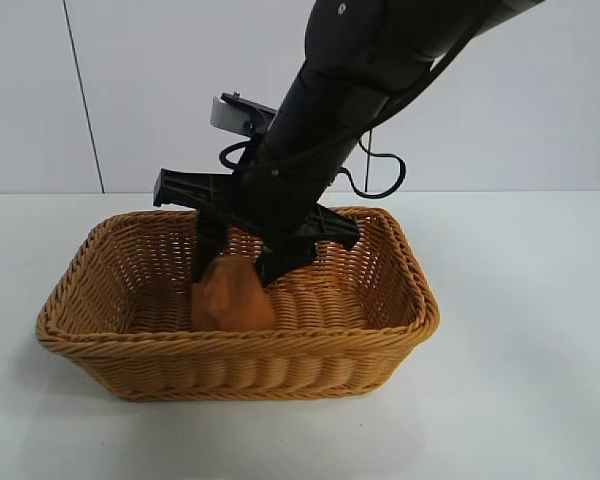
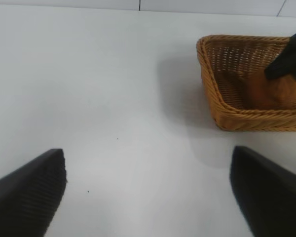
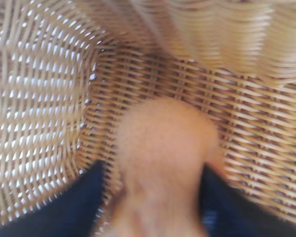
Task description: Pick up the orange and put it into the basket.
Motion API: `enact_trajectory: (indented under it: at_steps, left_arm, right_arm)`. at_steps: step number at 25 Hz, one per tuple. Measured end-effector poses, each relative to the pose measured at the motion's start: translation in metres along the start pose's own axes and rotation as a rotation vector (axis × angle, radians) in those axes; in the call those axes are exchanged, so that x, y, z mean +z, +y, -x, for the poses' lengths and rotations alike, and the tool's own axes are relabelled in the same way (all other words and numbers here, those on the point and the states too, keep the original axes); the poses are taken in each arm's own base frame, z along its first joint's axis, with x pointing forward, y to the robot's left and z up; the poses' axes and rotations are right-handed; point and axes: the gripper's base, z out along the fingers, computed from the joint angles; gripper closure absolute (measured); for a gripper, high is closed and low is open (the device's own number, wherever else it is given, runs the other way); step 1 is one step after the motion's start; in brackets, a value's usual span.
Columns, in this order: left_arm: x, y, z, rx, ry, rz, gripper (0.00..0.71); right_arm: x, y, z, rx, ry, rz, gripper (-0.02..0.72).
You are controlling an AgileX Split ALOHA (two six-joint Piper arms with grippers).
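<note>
The orange (image 1: pixel 232 295) is inside the wicker basket (image 1: pixel 230 345), low against its floor near the front wall. My right gripper (image 1: pixel 237 270) reaches down into the basket, with its black fingers on both sides of the orange's upper part, opening. In the right wrist view the orange (image 3: pixel 163 148) fills the gap between the fingers (image 3: pixel 74 207) over the woven basket floor (image 3: pixel 39 98). My left gripper (image 2: pixel 148 153) is open and empty above bare table. Its view shows the basket (image 2: pixel 209 84), the orange (image 2: pixel 276 91) and the right gripper (image 2: pixel 288 59) farther off.
The basket stands in the middle of a white table (image 1: pixel 520 380), with a white wall behind. The right arm's black body (image 1: pixel 330 90) slants down from the upper right over the basket's back rim.
</note>
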Motion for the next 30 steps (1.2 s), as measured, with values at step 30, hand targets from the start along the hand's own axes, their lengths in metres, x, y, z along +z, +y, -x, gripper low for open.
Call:
enact_trajectory:
  at_steps: [30]
  left_arm:
    - [0.000,0.000,0.000,0.000,0.000,0.000,0.067]
  right_arm:
    - [-0.164,-0.183,0.084,0.178,-0.023,-0.430,0.043]
